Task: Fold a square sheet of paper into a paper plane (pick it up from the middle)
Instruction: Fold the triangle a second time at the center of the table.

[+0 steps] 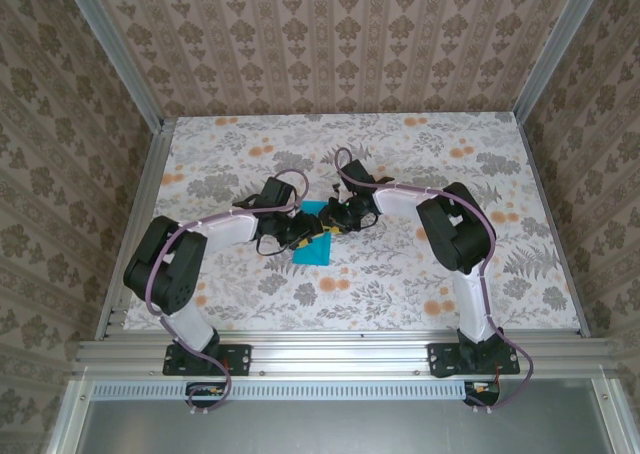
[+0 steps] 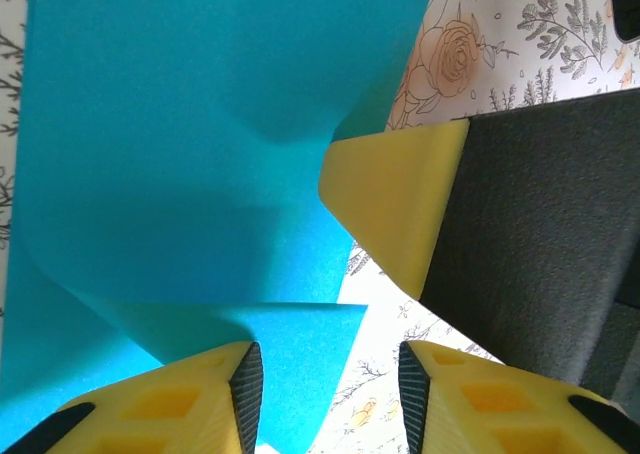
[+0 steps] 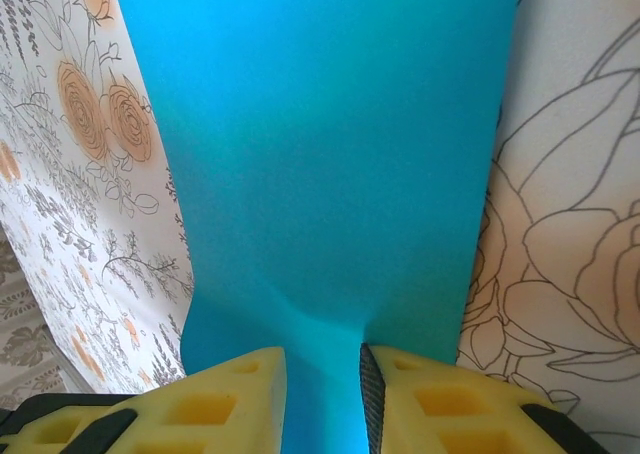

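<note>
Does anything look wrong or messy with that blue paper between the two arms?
The square sheet of paper is not flat. Seen from the left wrist, it buckles, with a soft dent and a raised flap by the left gripper. That looks like folding in progress, not damage.

You've got a tabletop [image 1: 400,274] under a white floral cloth, grey leaves and orange blooms all over it. Up close the print is line-drawn roses [image 2: 455,59] and little sprigs [image 3: 120,264]. Beige patterned wallpaper [image 1: 330,44] rises past the tabletop's far edge and along both its sides. Silver aluminium posts [image 1: 112,49] stand at the tabletop's far corners, a matching rail [image 1: 340,354] runs along its near edge, and a grey panel [image 1: 330,424] lies nearer still.
</note>
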Motion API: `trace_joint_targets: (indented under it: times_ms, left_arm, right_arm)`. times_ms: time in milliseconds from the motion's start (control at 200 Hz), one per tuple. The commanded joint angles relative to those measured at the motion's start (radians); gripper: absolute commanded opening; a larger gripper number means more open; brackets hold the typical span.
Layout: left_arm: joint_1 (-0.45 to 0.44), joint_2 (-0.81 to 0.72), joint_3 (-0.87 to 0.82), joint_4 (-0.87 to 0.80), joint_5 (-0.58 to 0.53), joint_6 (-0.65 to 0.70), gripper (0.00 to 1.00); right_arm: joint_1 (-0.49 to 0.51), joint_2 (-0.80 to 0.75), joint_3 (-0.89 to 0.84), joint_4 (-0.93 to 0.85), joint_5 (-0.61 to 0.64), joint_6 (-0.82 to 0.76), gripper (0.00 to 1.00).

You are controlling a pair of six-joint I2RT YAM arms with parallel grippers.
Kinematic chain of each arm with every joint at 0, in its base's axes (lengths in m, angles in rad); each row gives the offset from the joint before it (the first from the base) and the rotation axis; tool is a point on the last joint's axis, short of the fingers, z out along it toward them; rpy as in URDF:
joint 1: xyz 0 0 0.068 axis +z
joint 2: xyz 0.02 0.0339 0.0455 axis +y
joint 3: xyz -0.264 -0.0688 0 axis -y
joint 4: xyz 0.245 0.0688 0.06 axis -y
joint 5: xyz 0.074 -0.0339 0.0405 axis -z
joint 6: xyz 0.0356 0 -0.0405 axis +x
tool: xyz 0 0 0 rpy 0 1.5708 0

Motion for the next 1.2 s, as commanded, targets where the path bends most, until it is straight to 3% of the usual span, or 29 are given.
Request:
trace_joint_targets:
  times_ms: [0,390,810,1195]
  left_arm:
    - [0.001,0.012,0.013,0.029,0.013,0.002,0.44]
    - [0.009,0.031,0.004,-0.004,-0.02,0.015,0.15]
    - [0.01,0.046,0.014,-0.023,-0.032,0.018,0.14]
    - [0.01,0.026,0.01,-0.023,-0.032,0.013,0.14]
  right_arm:
    - [-0.012,0.027,-0.02,-0.026,-0.019,0.023,0.29]
    - [-0.028,-0.027,-0.031,0.038,-0.092,-0.021,0.27]
    - [-0.025,-0.121,-0.122,0.059,-0.195,-0.099,0.33]
    - [-0.012,-0.095,-0.097,-0.049,-0.115,-0.146,0.34]
